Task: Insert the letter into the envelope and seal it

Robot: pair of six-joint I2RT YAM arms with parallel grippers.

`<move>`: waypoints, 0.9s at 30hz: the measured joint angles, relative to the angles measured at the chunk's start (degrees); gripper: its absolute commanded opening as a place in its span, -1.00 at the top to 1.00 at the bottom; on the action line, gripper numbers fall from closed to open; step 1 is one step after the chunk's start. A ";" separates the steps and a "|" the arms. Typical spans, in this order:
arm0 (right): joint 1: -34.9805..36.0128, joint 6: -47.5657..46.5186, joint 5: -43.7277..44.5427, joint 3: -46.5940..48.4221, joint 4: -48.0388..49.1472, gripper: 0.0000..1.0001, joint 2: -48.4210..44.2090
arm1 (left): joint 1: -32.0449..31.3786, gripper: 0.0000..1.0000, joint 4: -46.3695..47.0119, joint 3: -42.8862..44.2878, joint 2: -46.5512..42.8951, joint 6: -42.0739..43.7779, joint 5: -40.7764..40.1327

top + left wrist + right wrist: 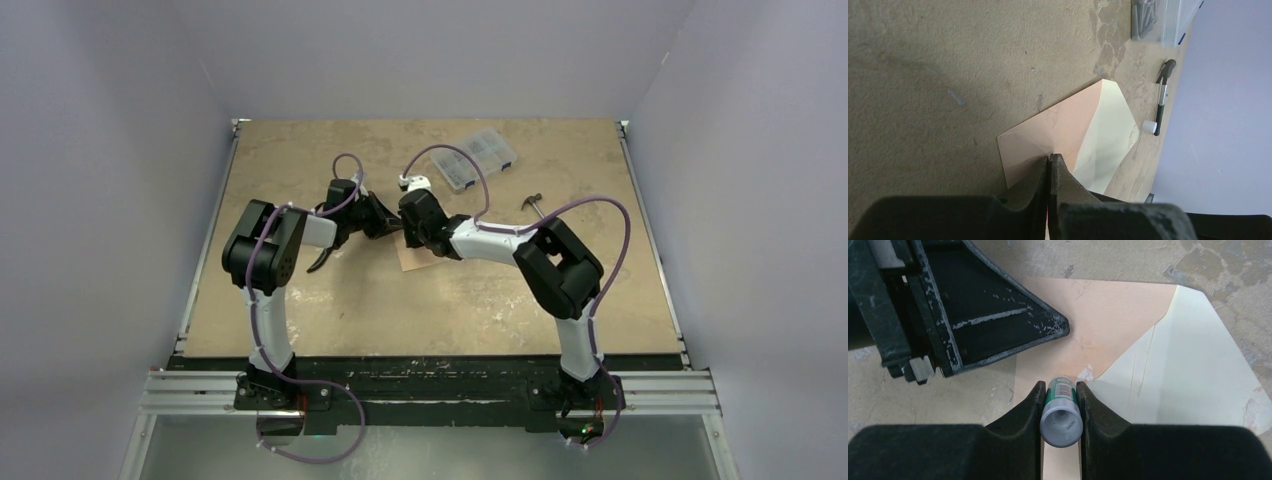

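Table [300, 300], both arms reaching in to meet near its middle.

Envelope [1048, 130] lies flat on the table between the two grippers. Flap [1108, 130] is open and folded out flat, cream inner face up, point aimed toward the hammer side. The pocket's contents are hidden. Letter: cannot be made out as a separate sheet, so whether it is inside cannot be told.

Left gripper [1049, 159]: jaws pressed together with nothing between them, tips resting on the salmon body of the envelope near its left edge. The right wrist view shows the same dark fingers lying over the envelope's upper left corner.

Right gripper [1060, 387]: clamped on a glue stick [1061, 412] with a green barcoded label, its grey end facing the camera. The stick's far end points down at the envelope, just by the line where flap meets body. Contact with the paper cannot be told. A small whitish mark sits on the paper just beside that end.

Clear compartment box [480, 157] stands at the far side of the table, well apart from the envelope. In the left wrist view one compartment holds grey bolts [1143, 17]. The other compartments are too small to read.

Small hammer [533, 203] lies on the table between box and right arm, near the flap but apart from it.
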 measured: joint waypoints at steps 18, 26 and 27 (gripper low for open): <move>-0.48 1.60 1.09 1.27 -0.55 1.00 0.79 | -0.02 1.00 -0.09 0.00 -0.07 0.09 -0.11; -0.48 1.62 -0.55 -1.79 -0.74 1.00 -1.60 | -0.02 1.00 -0.07 -0.02 -0.07 0.07 -0.15; -0.48 1.62 -0.55 -1.66 -0.81 1.00 -1.51 | -0.02 1.00 -0.07 -0.02 -0.07 0.07 -0.15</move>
